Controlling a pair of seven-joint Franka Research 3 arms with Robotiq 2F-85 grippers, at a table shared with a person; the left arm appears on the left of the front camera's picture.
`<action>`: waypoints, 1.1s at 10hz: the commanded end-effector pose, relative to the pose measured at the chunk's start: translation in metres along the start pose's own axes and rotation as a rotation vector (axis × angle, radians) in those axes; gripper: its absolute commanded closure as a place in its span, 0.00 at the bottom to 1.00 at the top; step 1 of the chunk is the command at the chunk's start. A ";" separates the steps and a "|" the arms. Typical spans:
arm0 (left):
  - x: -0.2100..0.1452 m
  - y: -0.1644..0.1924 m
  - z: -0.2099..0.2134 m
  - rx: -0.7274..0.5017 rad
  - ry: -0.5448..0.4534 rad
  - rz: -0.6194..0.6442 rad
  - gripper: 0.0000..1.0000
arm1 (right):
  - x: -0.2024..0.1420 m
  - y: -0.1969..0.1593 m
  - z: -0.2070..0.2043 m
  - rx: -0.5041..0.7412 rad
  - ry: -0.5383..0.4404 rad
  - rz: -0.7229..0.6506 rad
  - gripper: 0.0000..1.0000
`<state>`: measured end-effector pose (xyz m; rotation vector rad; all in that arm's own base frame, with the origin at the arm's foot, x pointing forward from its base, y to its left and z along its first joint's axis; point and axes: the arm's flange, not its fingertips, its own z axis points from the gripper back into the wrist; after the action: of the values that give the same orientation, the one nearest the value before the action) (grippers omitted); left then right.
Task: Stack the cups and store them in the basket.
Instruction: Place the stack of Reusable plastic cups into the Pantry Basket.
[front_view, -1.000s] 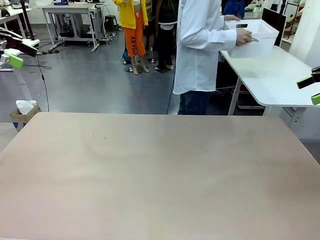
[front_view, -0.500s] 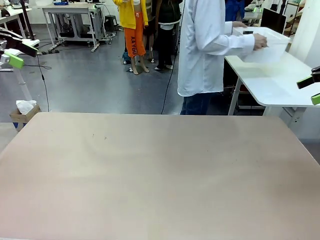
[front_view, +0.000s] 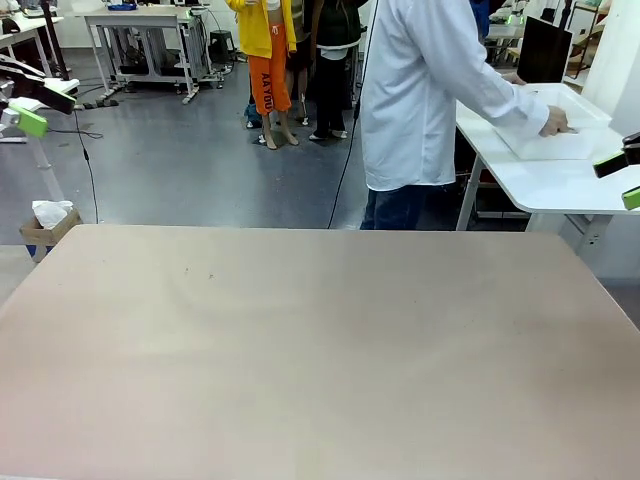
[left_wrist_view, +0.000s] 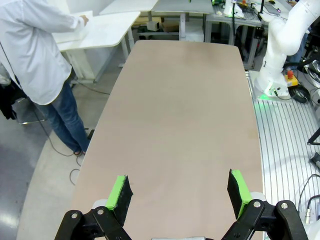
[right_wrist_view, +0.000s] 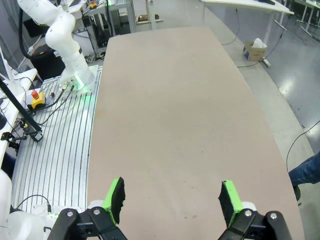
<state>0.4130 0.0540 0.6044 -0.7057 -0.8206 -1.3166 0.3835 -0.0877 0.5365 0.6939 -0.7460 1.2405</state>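
left gripper (left_wrist_view: 177, 192): parked wide open above table (left_wrist_view: 185, 115) edge, awaiting cups
right gripper (right_wrist_view: 172, 200): likewise spread, empty
hand (front_view: 553, 123): grasping basket (front_view: 556, 125) on side table, likely setting it down

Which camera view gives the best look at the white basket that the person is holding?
The front view shows it best: the basket sits on the white side table at upper right, with the person's hand on its rim. In the left wrist view that area is far off and pale, so the basket cannot be made out.
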 end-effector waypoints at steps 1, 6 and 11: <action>0.002 0.001 0.000 0.001 0.002 0.003 0.00 | 0.005 0.000 0.002 -0.002 -0.021 -0.014 0.00; 0.002 0.001 0.000 0.001 0.002 0.003 0.00 | 0.005 0.000 0.002 -0.002 -0.021 -0.014 0.00; 0.002 0.001 0.000 0.001 0.002 0.003 0.00 | 0.005 0.000 0.002 -0.002 -0.021 -0.014 0.00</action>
<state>0.4130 0.0540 0.6044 -0.7057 -0.8206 -1.3166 0.3835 -0.0877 0.5365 0.6939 -0.7460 1.2405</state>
